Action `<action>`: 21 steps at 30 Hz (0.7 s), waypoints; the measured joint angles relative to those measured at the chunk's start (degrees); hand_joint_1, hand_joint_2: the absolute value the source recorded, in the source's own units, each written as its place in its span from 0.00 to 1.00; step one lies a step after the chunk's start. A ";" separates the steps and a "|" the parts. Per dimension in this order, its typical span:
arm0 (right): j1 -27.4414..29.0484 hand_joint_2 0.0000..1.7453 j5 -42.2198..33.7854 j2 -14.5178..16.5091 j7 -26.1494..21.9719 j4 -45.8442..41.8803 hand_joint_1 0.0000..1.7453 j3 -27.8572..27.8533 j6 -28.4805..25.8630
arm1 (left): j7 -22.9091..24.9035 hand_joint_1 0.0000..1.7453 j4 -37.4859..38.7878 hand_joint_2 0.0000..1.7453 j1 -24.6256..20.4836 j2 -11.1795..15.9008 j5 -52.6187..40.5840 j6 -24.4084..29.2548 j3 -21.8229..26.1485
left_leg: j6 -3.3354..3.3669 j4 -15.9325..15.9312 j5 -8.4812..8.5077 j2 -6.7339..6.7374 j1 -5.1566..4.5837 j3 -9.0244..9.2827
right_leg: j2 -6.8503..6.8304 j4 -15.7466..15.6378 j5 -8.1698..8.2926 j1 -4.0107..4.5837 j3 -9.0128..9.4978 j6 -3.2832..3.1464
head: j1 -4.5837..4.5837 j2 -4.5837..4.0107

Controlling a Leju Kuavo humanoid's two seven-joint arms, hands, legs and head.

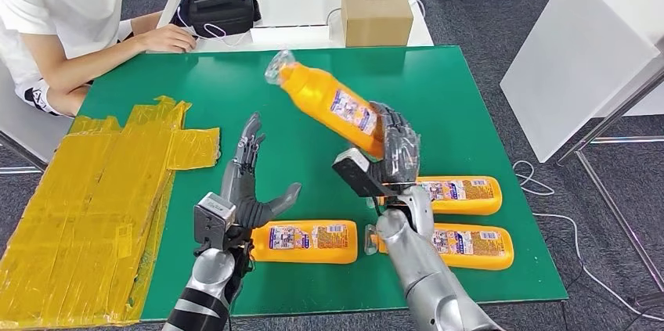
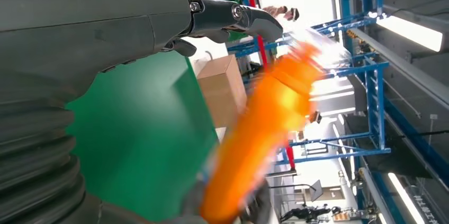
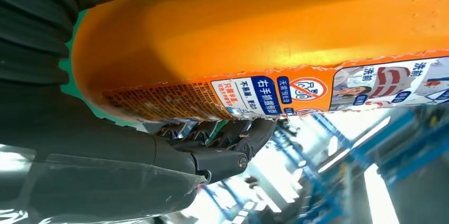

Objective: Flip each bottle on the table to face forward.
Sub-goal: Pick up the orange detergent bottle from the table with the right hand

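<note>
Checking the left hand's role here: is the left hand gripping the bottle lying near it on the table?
No: the left hand is raised with fingers spread, holding nothing, above the lying bottle.

Overall light: bright, even indoor light is falling from overhead across the green counter [image 1: 485, 112]; the head view is staying sharp.
Shadows: soft, short shadows are lying under the brown box [image 1: 377, 13] and just beneath the fingers [image 1: 249, 147] of the left hand.
Glare: ceiling light strips [image 2: 410, 30] are blowing out to white beyond the fingers [image 2: 249, 17] in the left wrist view.
Blur: the raised orange bottle [image 2: 265, 128] is smearing heavily there.
Focus: close to the fingers [image 3: 233, 144], the label print is reading crisp while the background is washing out.
</note>
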 joint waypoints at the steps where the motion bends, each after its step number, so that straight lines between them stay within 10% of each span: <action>1: 0.86 1.00 -3.54 0.01 -1.32 -2.08 1.00 -0.63 1.20 | -0.08 0.00 -0.28 1.00 0.12 0.00 -0.02 0.19 0.01 | 0.00 0.00 0.00 -0.01 0.00 0.00 | -0.01 0.00 0.00 0.00 0.00 0.00 | 0.00 0.00; 9: 7.08 1.00 -34.60 1.12 -8.42 -12.41 1.00 -4.00 35.41 | 2.59 0.00 -1.80 1.00 -0.23 0.20 -0.35 -2.80 -0.61 | 0.00 0.00 -0.01 0.04 0.00 0.00 | 0.04 0.00 0.00 -0.01 -0.03 0.00 | 0.00 0.00; 21: 8.30 1.00 -38.28 2.66 -8.72 -13.74 1.00 -3.93 42.52 | 4.17 0.00 -1.83 1.00 -2.56 0.20 0.42 -4.38 -2.46 | 0.00 0.00 -0.01 0.01 -0.01 -0.01 | 0.01 0.00 0.00 0.00 -0.03 0.00 | 0.01 0.00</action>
